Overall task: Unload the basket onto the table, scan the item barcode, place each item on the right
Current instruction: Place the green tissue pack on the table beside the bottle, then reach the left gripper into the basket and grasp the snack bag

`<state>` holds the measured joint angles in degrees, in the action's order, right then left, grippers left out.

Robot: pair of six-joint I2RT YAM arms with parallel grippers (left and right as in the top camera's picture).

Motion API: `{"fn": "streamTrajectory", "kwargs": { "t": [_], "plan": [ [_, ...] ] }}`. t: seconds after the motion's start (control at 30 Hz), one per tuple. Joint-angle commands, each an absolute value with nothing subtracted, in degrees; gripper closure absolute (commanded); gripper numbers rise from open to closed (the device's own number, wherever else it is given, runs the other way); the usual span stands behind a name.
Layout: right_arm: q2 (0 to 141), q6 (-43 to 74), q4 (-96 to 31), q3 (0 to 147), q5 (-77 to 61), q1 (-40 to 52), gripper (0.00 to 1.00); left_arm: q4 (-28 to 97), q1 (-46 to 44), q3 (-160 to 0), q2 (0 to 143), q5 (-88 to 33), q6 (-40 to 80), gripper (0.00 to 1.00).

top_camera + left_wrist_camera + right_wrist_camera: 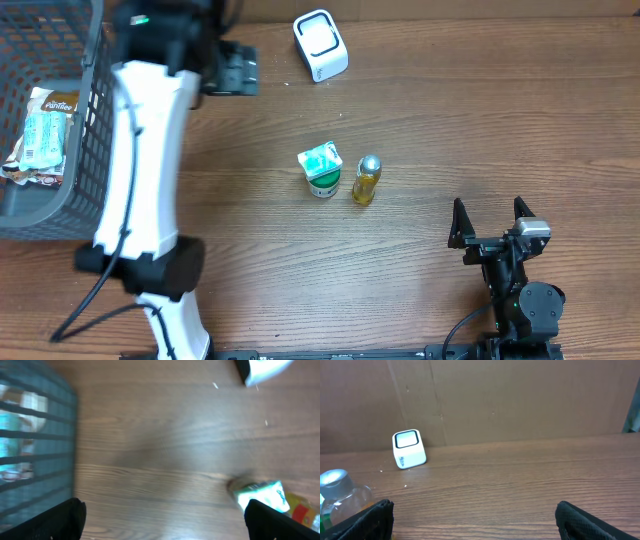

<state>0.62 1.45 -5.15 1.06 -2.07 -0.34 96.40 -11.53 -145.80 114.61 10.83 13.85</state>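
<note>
Cup [321, 172] beside bottle [366, 180] at table [450, 120] centre; scanner [320, 46] near far edge.

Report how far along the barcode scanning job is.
Looks partly done: one snack packet lies in the grey basket, presumably already processed. In hand: nothing; the left end effector beside the basket and the right end effector at the front are both open and empty. Left: the green-lidded cup and the yellow bottle stand on the table before the white scanner, neither picked up yet.
</note>
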Motion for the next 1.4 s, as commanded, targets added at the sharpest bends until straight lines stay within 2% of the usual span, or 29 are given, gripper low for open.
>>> {"fn": "streamTrajectory", "kwargs": {
  "t": [0.0, 0.37, 0.63, 0.87, 1.37],
  "plan": [
    [0.2, 1.3, -4.8, 0.5, -1.3, -0.1, 0.0, 96.8, -7.6, -147.2, 109.3, 12.6, 9.8, 0.0],
    [0.2, 1.3, -4.8, 0.5, -1.3, -0.1, 0.0, 94.3, 15.3, -147.2, 99.9, 13.1, 8.1, 0.0],
    [0.2, 1.3, -4.8, 0.5, -1.3, -0.1, 0.0, 87.3, 29.4, -147.1, 101.8, 5.4, 3.0, 0.0],
    [0.2, 1.3, -4.8, 0.5, -1.3, -0.1, 0.0, 88.2, 32.3, -146.3, 109.3, 9.7, -1.1, 0.0],
    [0.2, 1.3, -4.8, 0.5, -1.3, -0.1, 0.0, 85.6, 34.3, -142.1, 126.3, 11.0, -9.1, 0.0]
  ]
}}
